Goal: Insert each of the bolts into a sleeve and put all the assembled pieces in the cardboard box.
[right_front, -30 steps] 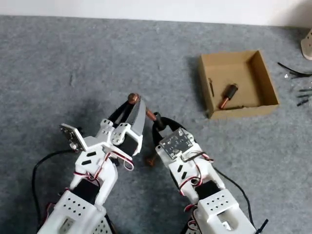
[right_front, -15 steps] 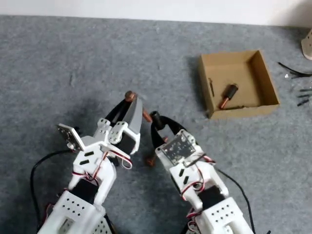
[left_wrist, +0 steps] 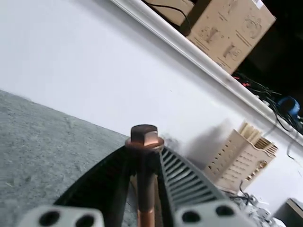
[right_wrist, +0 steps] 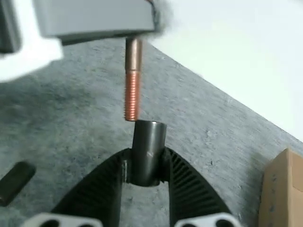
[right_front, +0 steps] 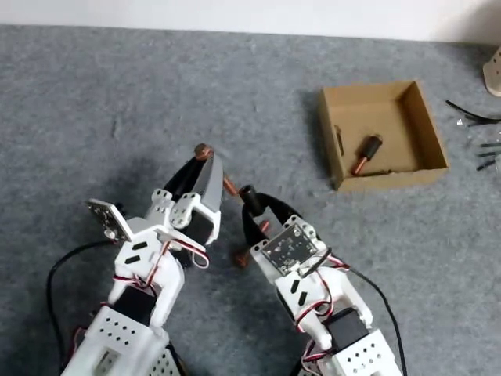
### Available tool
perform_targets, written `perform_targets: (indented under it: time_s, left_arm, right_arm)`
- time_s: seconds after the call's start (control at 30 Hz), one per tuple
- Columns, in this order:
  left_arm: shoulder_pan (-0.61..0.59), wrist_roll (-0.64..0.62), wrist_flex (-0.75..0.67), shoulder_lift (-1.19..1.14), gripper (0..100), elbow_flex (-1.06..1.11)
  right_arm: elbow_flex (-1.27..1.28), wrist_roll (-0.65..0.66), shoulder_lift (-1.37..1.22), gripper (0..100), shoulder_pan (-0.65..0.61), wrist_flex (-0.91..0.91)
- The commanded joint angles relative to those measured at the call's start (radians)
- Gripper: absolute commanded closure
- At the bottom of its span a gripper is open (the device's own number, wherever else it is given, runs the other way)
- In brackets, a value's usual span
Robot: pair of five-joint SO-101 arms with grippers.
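My left gripper (right_front: 202, 168) is clamped on a copper bolt (right_wrist: 132, 85), gripping it just under the head so the threaded shank sticks out free towards my other arm. My right gripper (right_wrist: 147, 163) is closed around a black sleeve (right_wrist: 148, 137), with its open mouth turned up at the bolt. Both sit over the middle of the surface (right_front: 94, 102), a little towards its near edge.

I judge this to be the insertion step. In the right wrist view the thread tip sits just short of the sleeve's mouth, seemingly a touch to one side of the bore, and has not yet gone in.

The next move calls for a small sideways correction to centre the tip. After that I need a straight push along the bolt's axis, with both grips kept firm so neither part twists.

A second bolt (right_front: 242, 257) lies on the surface between the two arms, and a spare sleeve (right_wrist: 15, 181) lies nearby. I count that as another pair to do. The cardboard box (right_front: 391, 179) sits well apart, towards the far right corner of the surface, with one assembled piece (right_front: 365, 154) already inside.
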State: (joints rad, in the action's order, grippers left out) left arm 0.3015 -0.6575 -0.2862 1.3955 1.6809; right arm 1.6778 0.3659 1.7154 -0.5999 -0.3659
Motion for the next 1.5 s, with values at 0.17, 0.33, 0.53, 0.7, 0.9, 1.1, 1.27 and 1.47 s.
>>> perform_targets:
  time_s: [0.17, 0.33, 0.53, 0.7, 0.9, 1.1, 1.27, 1.47]
  left_arm:
    - [-0.007, -0.063, -0.008, 0.025, 100, -0.022]
    - [0.033, -0.064, 0.002, 0.025, 100, -0.01]
    - [0.091, -0.058, 0.015, 0.025, 100, 0.024]
    - [0.094, -0.058, 0.035, 0.025, 100, 0.022]
    - [0.101, -0.061, 0.153, 0.025, 100, -0.01]
    - [0.16, -0.058, 0.338, 0.025, 100, -0.077]
    - [0.17, -0.058, 0.413, 0.025, 100, -0.102]
    - [0.17, -0.058, 0.413, 0.025, 100, -0.099]
  right_arm:
    - [0.116, 0.012, 0.015, 99.3, -0.058, -0.036]
    - [0.116, 0.012, 0.015, 99.3, -0.056, -0.035]
    - [0.114, 0.012, 0.015, 99.3, -0.047, -0.035]
    - [0.114, 0.012, 0.019, 99.3, -0.018, -0.033]
    - [0.114, 0.012, 0.019, 99.3, -0.016, -0.033]
    - [0.114, 0.012, 0.022, 99.3, 0.002, -0.033]
    - [0.114, 0.014, 0.021, 99.3, 0.005, -0.033]
    - [0.114, 0.014, 0.024, 99.3, 0.036, -0.031]
